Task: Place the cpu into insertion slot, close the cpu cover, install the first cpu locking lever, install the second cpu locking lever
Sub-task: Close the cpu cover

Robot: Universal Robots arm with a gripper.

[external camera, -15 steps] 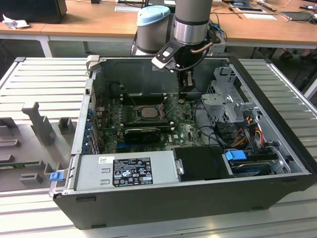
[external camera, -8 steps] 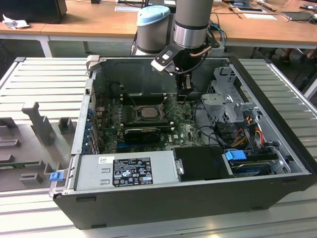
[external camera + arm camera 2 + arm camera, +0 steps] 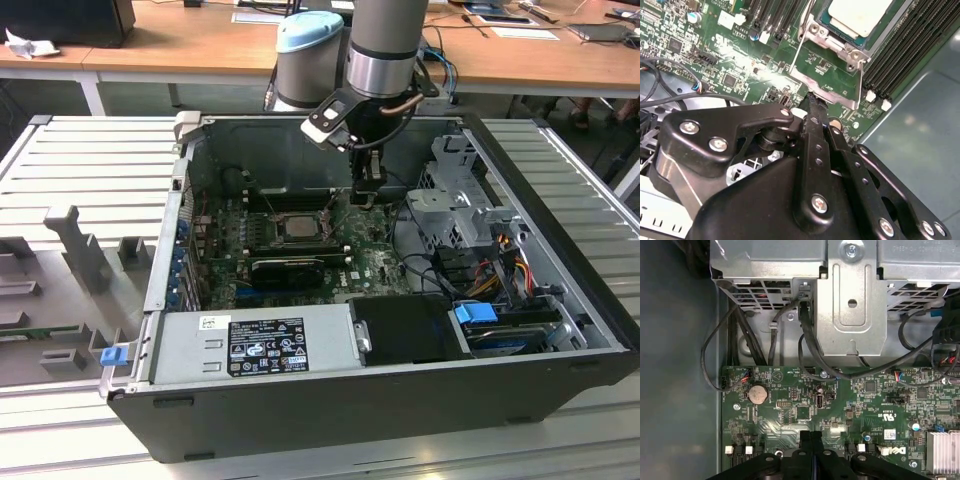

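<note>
Pincer closing in on the socket corner, fingers pressed together on nothing.
Gripper (image 3: 812, 100) is hanging with its tip just beside the metal tab at the edge of the insertion slot (image 3: 270, 230), where the cpu (image 3: 860, 15) is already lying with the cpu cover (image 3: 840, 45) still swung open. A thin wire lever (image 3: 796, 50) is running along the frame's side. Likely the cover is to be pushed closed: keeping the closed tip low, pushing steadily, staying off the green board (image 3: 740, 65).
</note>
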